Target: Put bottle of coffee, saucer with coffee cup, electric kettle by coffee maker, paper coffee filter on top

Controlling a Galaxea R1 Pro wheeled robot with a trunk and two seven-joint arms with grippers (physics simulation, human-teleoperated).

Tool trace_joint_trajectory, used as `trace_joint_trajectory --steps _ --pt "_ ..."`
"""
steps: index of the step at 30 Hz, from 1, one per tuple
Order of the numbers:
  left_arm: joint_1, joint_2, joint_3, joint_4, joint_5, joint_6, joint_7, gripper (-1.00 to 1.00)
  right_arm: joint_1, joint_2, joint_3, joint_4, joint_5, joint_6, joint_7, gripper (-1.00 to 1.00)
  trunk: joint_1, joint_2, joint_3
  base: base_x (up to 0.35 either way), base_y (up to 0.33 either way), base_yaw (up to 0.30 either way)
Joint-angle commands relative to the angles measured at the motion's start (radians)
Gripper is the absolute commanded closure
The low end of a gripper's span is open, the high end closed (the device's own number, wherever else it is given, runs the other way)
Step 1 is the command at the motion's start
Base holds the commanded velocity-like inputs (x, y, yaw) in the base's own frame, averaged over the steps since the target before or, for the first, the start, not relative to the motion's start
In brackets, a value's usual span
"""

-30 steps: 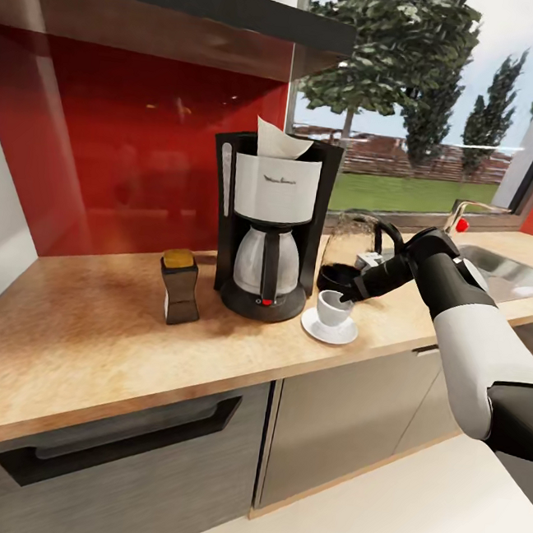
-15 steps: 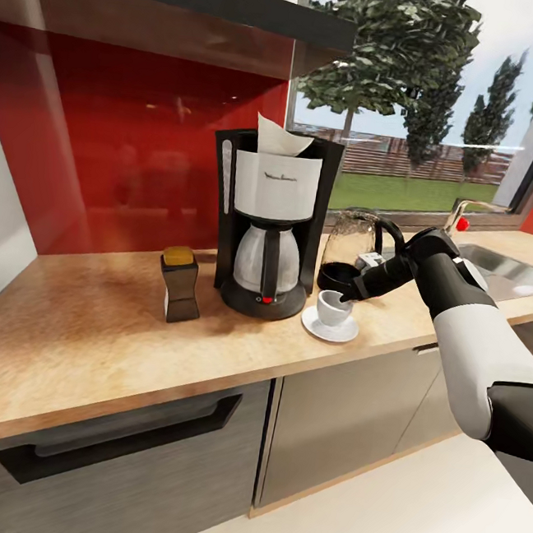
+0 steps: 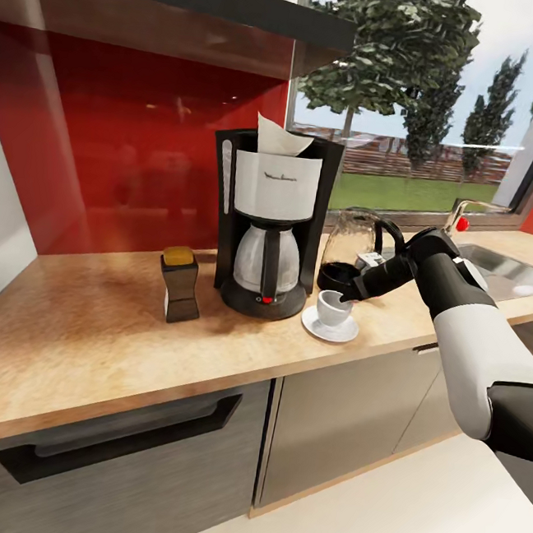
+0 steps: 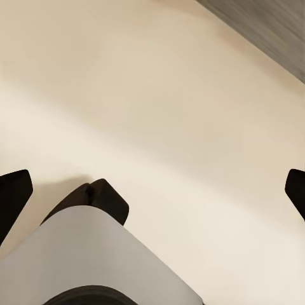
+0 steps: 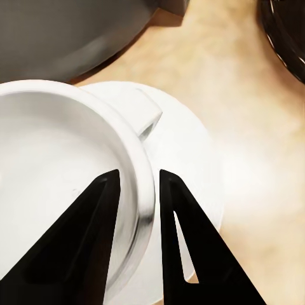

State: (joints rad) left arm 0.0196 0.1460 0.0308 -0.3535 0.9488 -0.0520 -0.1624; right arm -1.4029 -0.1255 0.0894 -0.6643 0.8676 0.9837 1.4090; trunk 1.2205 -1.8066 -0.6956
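Note:
The coffee maker (image 3: 272,217) stands on the kitchen countertop (image 3: 84,345) with the paper coffee filter (image 3: 277,139) sticking up from its top. Left of it is the bottle of coffee (image 3: 180,286). Right of its base the coffee cup (image 3: 332,307) sits upright on the saucer (image 3: 313,330), and the electric kettle (image 3: 348,243) stands just behind them. My right gripper (image 3: 347,296) is at the cup's right rim. In the right wrist view its fingers (image 5: 101,210) stand astride the rim of the cup (image 5: 57,159), one inside and one outside, over the saucer (image 5: 190,165). My left gripper (image 4: 152,190) hangs open over the pale floor.
A sink (image 3: 506,269) with a tap (image 3: 459,214) lies at the counter's right end. A red backsplash (image 3: 131,143) and an overhead shelf (image 3: 164,6) back the counter. Grey cabinet fronts (image 3: 340,416) sit below. The kettle's black base (image 5: 286,32) is close beside the saucer.

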Motion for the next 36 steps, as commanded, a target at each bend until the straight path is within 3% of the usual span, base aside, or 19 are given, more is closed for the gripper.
trace_joint_trajectory --steps 1,13,16,36 --pt "0.0 0.0 0.003 -0.001 0.005 0.001 -0.005 -1.0 -0.001 -0.001 0.003 -0.001 0.008 0.009 0.011 1.0 0.0 0.0 -0.001 0.0 0.0 0.0" --pt "0.0 0.0 0.002 -0.002 0.005 0.001 -0.006 -1.0 -0.001 0.0 0.003 -0.001 0.008 0.009 0.01 1.0 0.008 -0.014 -0.007 0.0 0.0 0.0" --pt "0.0 0.0 0.002 -0.002 0.005 0.001 -0.006 -1.0 -0.001 0.0 0.003 -0.001 0.008 0.009 0.01 1.0 0.019 -0.035 -0.016 0.0 0.0 0.0" --pt "0.0 0.0 0.001 -0.002 0.005 0.001 -0.005 -1.0 0.0 0.0 0.003 -0.001 0.008 0.009 0.01 1.0 0.019 -0.035 -0.016 0.0 0.0 0.0"
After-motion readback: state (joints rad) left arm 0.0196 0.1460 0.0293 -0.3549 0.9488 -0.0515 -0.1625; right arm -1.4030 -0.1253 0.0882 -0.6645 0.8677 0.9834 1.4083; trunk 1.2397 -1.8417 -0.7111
